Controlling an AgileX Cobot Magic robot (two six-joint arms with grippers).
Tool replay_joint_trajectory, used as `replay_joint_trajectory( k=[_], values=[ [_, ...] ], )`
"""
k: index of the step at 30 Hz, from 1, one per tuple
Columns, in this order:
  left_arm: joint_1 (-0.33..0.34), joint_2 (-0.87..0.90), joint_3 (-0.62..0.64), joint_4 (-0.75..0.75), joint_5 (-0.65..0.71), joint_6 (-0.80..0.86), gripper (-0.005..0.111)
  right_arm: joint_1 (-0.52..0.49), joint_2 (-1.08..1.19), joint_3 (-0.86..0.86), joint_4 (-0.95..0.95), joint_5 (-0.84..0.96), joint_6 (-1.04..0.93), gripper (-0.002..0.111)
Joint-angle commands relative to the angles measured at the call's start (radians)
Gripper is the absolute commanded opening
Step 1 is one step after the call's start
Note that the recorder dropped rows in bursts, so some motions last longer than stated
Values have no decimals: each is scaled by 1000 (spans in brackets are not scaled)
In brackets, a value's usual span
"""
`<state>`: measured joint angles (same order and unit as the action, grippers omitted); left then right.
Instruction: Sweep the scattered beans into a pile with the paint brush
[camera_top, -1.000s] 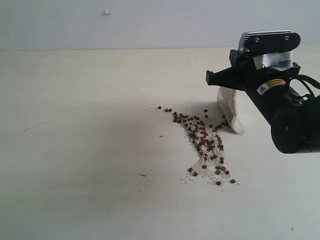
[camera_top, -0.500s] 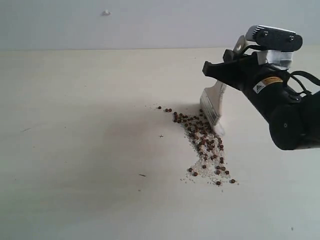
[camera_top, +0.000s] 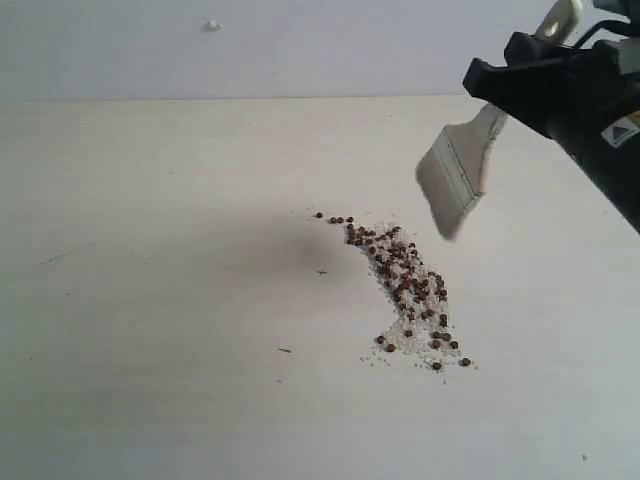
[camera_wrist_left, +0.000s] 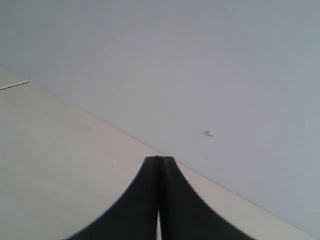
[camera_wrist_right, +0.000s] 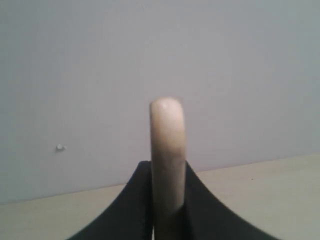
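The right pincer (camera_top: 497, 88) grasps the cream handle of the wide, flat, silver-ferruled paint brush (camera_top: 458, 172). Its bristles angle down, apparently clear of the pale counter (camera_top: 150, 300), poised beside the streak of tiny reddish-brown beans (camera_top: 405, 285) for a stroke. The left pincer (camera_wrist_left: 160, 167) is clenched, empty.

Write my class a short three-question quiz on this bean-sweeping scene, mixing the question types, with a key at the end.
1. True or false: the left hand holds the paint brush.
2. The beans lie in: A a long slanting streak; B a neat round heap; C a bowl.
3. Fill in: the right hand is shut on the paint brush's ____.

Key: 1 false; 2 A; 3 handle.
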<state>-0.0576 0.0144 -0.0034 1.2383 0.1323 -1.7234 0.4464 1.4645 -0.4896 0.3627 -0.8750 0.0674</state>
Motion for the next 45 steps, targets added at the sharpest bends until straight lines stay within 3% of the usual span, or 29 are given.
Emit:
replay_joint_trajectory(
  k=[1,5,16,24,34,39,45],
  values=[
    [1,-7,3,8,2,1,0,-5,-76,124,-192,-33,276,0],
    [1,-7,3,8,2,1,0,-5,-80,235,-332,-181,502,0],
    [1,-7,3,8,2,1,0,-5,-66,291,-657,-127,618,0],
    [1,-7,3,8,2,1,0,-5,11,291,-613,-35,445,0],
    [1,-7,3,8,2,1,0,-5,27,291,-317,-52,164,0],
    [1,-7,3,8,2,1,0,-5,25,291,-312,-114,170,0],
    [1,-7,3,8,2,1,0,-5,-52,291,-405,-237,371,0]
  ],
)
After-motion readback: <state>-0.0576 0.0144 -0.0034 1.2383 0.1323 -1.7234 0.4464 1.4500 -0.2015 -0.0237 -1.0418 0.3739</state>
